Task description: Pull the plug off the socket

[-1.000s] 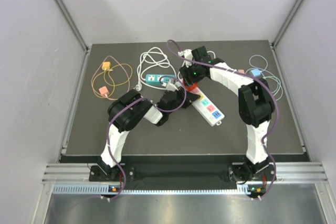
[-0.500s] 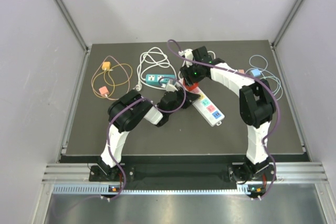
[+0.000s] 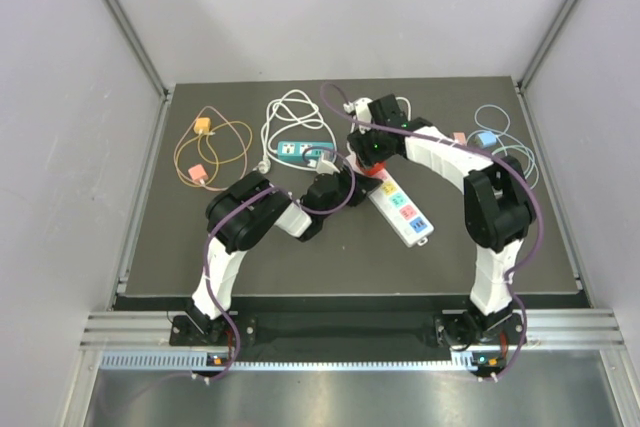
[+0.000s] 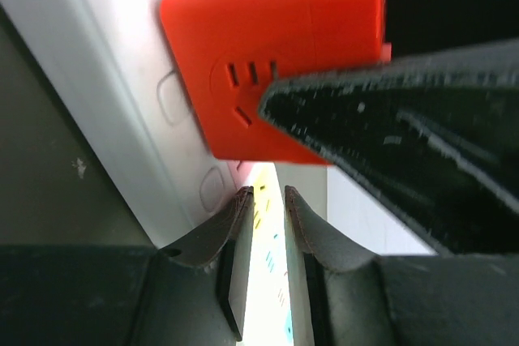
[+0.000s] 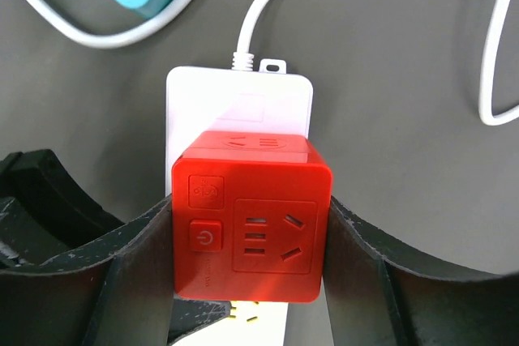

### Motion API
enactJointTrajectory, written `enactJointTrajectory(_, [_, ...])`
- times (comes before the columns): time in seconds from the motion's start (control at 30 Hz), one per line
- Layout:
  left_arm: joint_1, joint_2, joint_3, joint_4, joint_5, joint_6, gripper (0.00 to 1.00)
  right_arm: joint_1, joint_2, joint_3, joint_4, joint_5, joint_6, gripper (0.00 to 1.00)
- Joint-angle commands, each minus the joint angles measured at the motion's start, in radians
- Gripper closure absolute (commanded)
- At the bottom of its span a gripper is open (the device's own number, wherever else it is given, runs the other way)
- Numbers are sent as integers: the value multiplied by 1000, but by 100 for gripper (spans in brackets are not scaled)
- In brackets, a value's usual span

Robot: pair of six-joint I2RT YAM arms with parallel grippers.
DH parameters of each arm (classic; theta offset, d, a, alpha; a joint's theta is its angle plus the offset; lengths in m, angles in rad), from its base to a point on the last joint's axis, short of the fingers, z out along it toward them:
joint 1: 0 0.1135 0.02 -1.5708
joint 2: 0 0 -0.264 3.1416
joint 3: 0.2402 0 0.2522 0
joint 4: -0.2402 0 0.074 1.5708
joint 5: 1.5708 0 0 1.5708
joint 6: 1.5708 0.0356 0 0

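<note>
At the middle of the dark table mat (image 3: 300, 267), the left gripper (image 4: 268, 200) has its fingers drawn narrow with a slim gap, tips over the white plastic power strip (image 4: 105, 95) just beside the plug; cannot tell whether they pinch anything. Judged purpose: pin the strip so it does not lift with the pull

The red cube-shaped plug (image 5: 251, 224) sits at the cord end of the strip, apparently seated. The right gripper (image 5: 250, 249) clamps it, one finger (image 5: 134, 257) flat on each side face, which suits a straight pull away from the socket

Surroundings:
- orange cable loop (image 3: 203, 127), far left, well apart
- white cord coil (image 3: 270, 127) and teal power strip (image 3: 292, 150), near, behind the left gripper; cord could drag
- pale blue cable loop (image 3: 487, 138), right, apart

Obstruction: the two grippers crowd each other at the plug, so finger contact is the likeliest snag
</note>
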Motion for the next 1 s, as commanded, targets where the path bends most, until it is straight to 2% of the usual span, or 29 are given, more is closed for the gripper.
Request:
enactJointTrajectory(0.0, [7,52,-22,-262,-57,42,71,54,-150,6,119,99,-49,100])
enactJointTrajectory(0.1, [7,54,-11,-282,-58,51,71,57,-146,18,109,89,-21,100])
enactJointTrajectory(0.3, [7,58,-3,-305,-49,57,71,17,-124,78,75,-31,118,100])
enactJointTrajectory(0.47, [5,65,-2,-308,-46,61,75,-51,-106,111,58,-124,217,100])
enactJointTrajectory(0.73, [5,66,25,-345,-37,80,75,-119,-104,107,49,-216,241,100])
enactJointTrajectory(0.97, [5,71,60,-403,-24,101,69,-144,-101,119,44,-266,264,100])
